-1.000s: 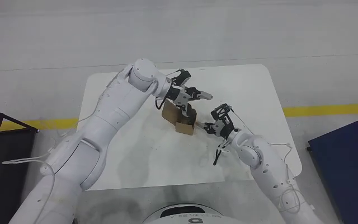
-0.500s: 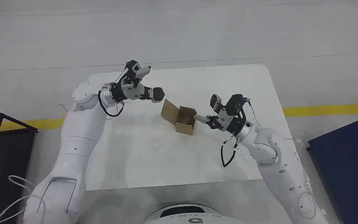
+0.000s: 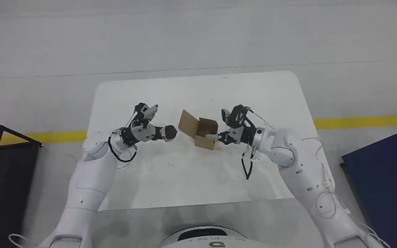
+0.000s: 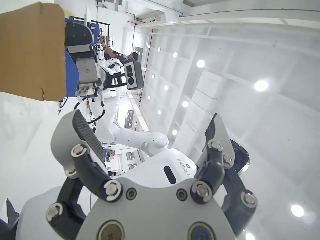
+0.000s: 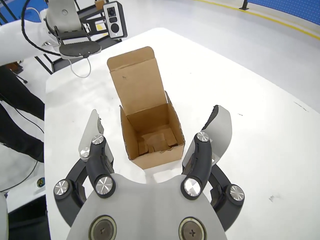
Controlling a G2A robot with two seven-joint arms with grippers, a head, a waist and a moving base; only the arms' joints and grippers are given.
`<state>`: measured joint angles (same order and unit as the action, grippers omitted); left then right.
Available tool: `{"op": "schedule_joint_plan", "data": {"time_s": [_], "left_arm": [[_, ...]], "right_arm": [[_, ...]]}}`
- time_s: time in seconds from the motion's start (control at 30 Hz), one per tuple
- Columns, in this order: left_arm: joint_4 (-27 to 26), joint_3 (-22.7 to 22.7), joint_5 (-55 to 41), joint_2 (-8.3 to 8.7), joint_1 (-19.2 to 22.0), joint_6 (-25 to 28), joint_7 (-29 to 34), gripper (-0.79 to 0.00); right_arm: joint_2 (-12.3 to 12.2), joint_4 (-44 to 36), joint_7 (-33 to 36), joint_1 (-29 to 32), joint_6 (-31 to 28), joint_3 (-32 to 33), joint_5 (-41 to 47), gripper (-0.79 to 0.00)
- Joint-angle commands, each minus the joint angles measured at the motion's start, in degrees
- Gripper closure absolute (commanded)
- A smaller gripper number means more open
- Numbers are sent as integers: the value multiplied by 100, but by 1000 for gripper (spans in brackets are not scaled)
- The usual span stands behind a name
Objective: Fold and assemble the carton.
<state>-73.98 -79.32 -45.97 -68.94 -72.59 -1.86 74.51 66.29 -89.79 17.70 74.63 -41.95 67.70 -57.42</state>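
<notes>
My right gripper (image 5: 155,113) and left gripper (image 4: 146,117) both gape wide, and the open-topped carton (image 5: 147,111) is cropped in the left wrist view.

On the table (image 3: 267,99), carton (image 3: 200,130) near the middle, left gripper (image 3: 169,132) just left of the carton, right gripper (image 3: 219,136) close on the carton's right

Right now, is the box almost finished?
Nearly. Done: the carton stands on the table with its walls up and bottom flaps folded in. In hand: nothing; the right fingers are open near it, and the left fingers are open, off to one side. Left: the lid flap stands open and needs folding down and tucking.
</notes>
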Motion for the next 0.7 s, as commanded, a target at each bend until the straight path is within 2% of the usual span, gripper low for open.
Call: {"op": "schedule_joint_plan", "data": {"time_s": [0.0,0.3,0.43,0.5,0.57,0.67], "left_arm": [[-36,-27,-50,9,-39,22,-44,-785],[22,172,-21,-2,-66,8,-297,-785],[104,309,-7,-19,13,5,-373,-785],[142,356,-3,-23,57,14,-385,-785],[165,374,-6,-23,83,21,-395,-785],[192,390,-23,-19,117,19,-395,-785]], "right_arm": [[5,-8,-81,-73,-51,-56,-75,-730],[38,218,-174,-373,-253,-366,-275,-677],[37,296,-161,-511,-260,-511,-831,-680],[40,330,-295,-546,-274,-581,-1026,-646],[39,332,-328,-583,-318,-631,-1172,-573],[30,280,-361,-620,-333,-698,-1488,-391]]}}
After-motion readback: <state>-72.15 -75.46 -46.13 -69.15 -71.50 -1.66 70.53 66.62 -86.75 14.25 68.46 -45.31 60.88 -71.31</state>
